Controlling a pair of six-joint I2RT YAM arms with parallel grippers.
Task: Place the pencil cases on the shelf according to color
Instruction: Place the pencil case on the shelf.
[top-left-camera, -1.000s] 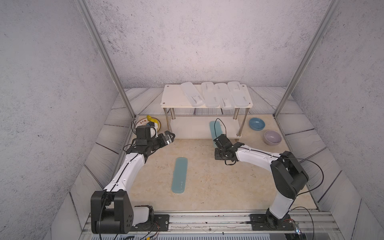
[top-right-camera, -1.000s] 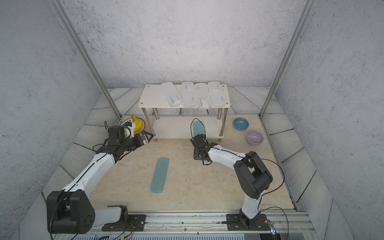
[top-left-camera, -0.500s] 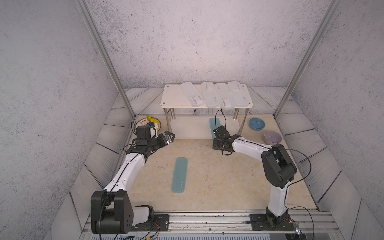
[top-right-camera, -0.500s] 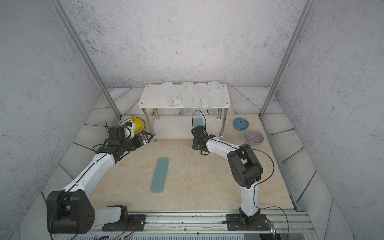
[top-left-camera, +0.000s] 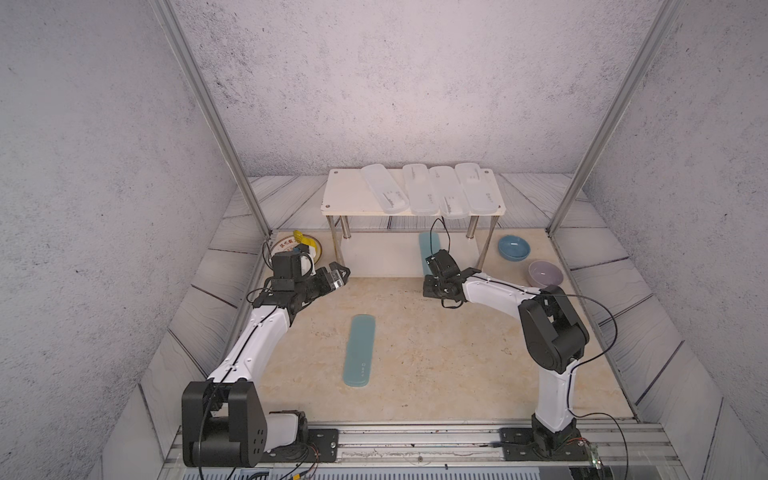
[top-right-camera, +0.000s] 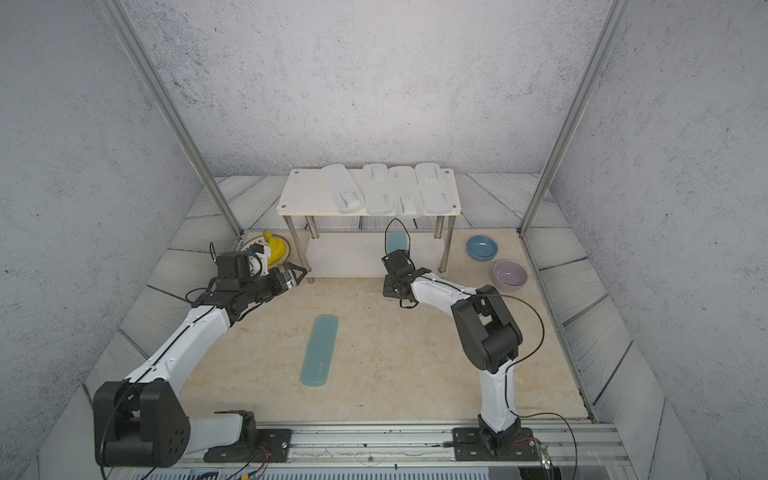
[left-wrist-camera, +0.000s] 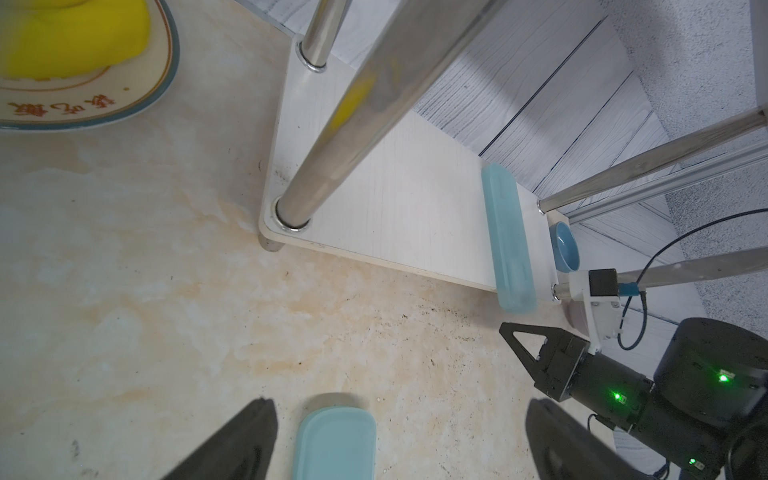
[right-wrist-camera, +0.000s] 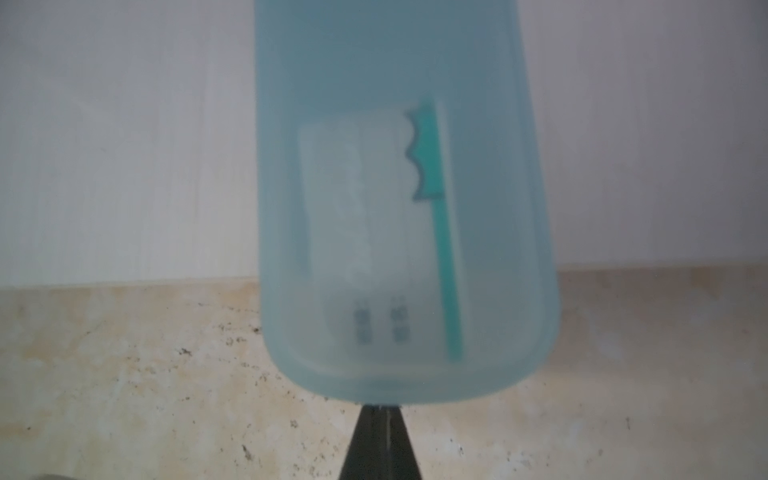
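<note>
Several frosted white pencil cases (top-left-camera: 419, 189) lie side by side on the top board of the shelf (top-left-camera: 345, 195). One teal pencil case (top-left-camera: 428, 247) (left-wrist-camera: 509, 245) lies on the lower board at the right, its near end sticking out past the front edge. My right gripper (top-left-camera: 431, 272) (right-wrist-camera: 382, 411) is shut, with its tips against that near end (right-wrist-camera: 399, 374). A second teal case (top-left-camera: 359, 351) (left-wrist-camera: 334, 444) lies flat on the floor. My left gripper (top-left-camera: 338, 272) (left-wrist-camera: 399, 440) hovers open and empty near the shelf's left front post, well above that case.
A plate (top-left-camera: 286, 249) with a yellow object sits left of the shelf. A blue bowl (top-left-camera: 514, 248) and a purple bowl (top-left-camera: 545, 274) stand to its right. The shelf's metal posts (left-wrist-camera: 332, 137) stand close to my left gripper.
My right gripper moved towards the shelf, and the teal case slid further in on the lower board. The left arm stayed still.
</note>
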